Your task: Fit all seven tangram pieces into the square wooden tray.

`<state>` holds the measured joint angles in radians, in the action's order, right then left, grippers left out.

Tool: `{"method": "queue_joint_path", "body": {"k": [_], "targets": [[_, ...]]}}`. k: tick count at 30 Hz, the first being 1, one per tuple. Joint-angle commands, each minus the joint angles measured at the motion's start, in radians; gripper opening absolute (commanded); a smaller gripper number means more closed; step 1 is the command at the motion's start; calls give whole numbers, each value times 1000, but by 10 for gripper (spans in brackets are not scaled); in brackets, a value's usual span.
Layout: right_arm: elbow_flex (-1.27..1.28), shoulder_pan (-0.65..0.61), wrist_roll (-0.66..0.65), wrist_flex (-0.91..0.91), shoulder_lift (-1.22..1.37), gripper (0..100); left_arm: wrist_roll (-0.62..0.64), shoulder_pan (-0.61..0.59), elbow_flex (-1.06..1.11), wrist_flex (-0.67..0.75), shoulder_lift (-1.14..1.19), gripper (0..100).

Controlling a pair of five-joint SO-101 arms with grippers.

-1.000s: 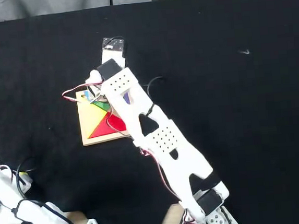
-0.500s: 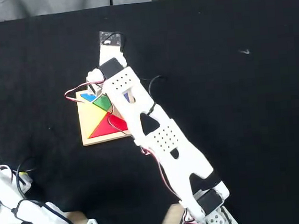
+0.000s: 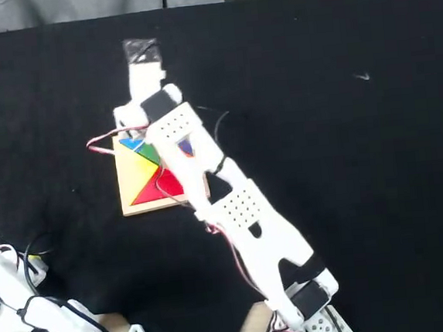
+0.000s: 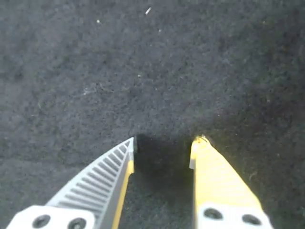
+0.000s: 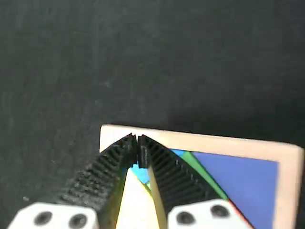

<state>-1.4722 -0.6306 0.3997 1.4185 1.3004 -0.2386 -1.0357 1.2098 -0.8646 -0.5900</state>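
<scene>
The square wooden tray (image 3: 127, 208) lies left of the table's middle, with a yellow triangle (image 3: 134, 173), a red triangle (image 3: 157, 189), a green piece (image 3: 150, 153) and a light blue piece (image 3: 132, 143) set in it. My right arm stretches across the tray's right half. My right gripper (image 5: 137, 140) is shut with nothing between its black fingers, tips over the tray's far edge (image 5: 200, 138) near a corner. Beside the fingers I see the light blue piece (image 5: 138, 172), the green one (image 5: 202, 169) and a dark blue one (image 5: 238, 176). My left gripper (image 4: 163, 145) hangs open over bare black cloth.
Black cloth (image 3: 343, 140) covers the whole table, with wide free room to the right and at the back. My left arm's base and wires (image 3: 17, 308) sit at the near left corner. A red and white cable (image 3: 99, 139) loops beside the tray's far left corner.
My right arm has swung left and slightly away, carrying the shut gripper from the tray's far middle toward its far left corner. The left arm has stayed put.
</scene>
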Motion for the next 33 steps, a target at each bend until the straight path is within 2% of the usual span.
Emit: {"method": "queue_joint_path", "body": {"k": [1,25,33], "targets": [[-36,-40,-48,-25,-18,11,-2,-8,-4,11,-23,191],[-8,-17,-51,43,19,12,-2,-8,-4,11,-23,191],[-200,72,-43,164,-7,11,-2,-8,-4,11,-23,191]]}}
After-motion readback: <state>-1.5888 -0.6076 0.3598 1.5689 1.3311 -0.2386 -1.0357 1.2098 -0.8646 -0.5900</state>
